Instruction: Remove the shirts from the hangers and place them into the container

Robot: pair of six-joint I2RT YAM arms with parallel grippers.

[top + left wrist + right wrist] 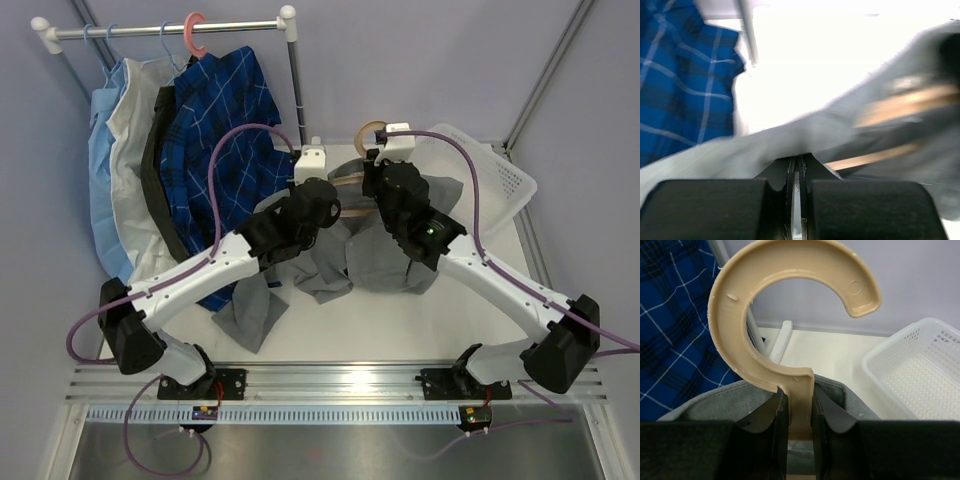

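Observation:
The grey shirt [385, 255] is held up over mid-table, still on the tan hanger [372, 130]. My right gripper [385, 165] is shut on that hanger's neck just below the hook [755, 300], with the grey collar [725, 402] on both sides of the fingers. My left gripper [335, 200] is shut, and a fold of the grey shirt [805, 130] comes out right at its tips [799, 159], beside the hanger's tan bar [905, 102]. The blue plaid shirt [215, 130] hangs from the pink hanger [193, 35] on the rail. The white container [500, 175] stands at the back right.
A white rail [160, 28] at the back left also carries a light blue shirt [105, 150], a white shirt [135, 120] and a black shirt [160, 150]. Its upright post [296, 90] stands just behind my left gripper. The basket rim [910, 370] lies right of the hanger hook.

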